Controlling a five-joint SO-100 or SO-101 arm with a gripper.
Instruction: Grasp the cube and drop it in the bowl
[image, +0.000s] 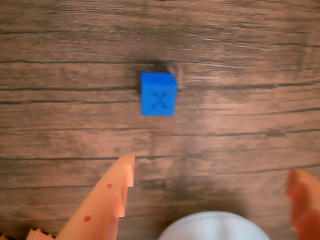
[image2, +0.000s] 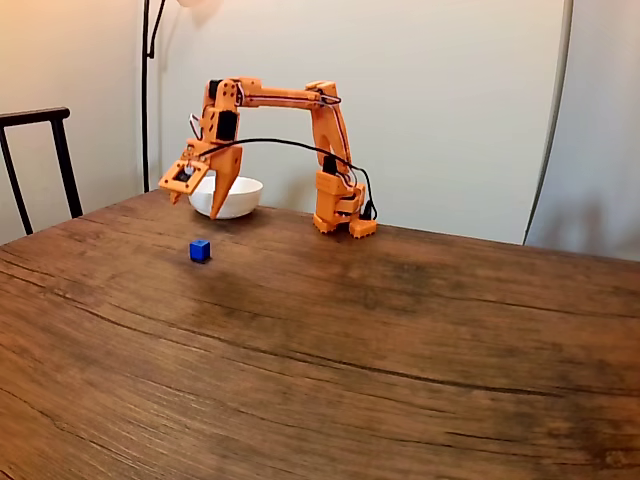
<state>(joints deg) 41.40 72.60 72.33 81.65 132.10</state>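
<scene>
The blue cube rests on the wooden table, with a faint X on the face turned to the wrist view. In the fixed view the cube lies at the left, a little in front of the white bowl. My orange gripper hangs in the air above and just behind the cube, in front of the bowl. Its jaws stand wide open with nothing between them. In the wrist view the gripper shows two orange fingertips at the bottom corners, and the bowl's rim peeks in at the bottom edge.
The arm's base stands at the table's far edge, right of the bowl, with a black cable looping along the arm. A dark chair and a lamp pole stand at the left. Bare wood stretches right and toward the camera.
</scene>
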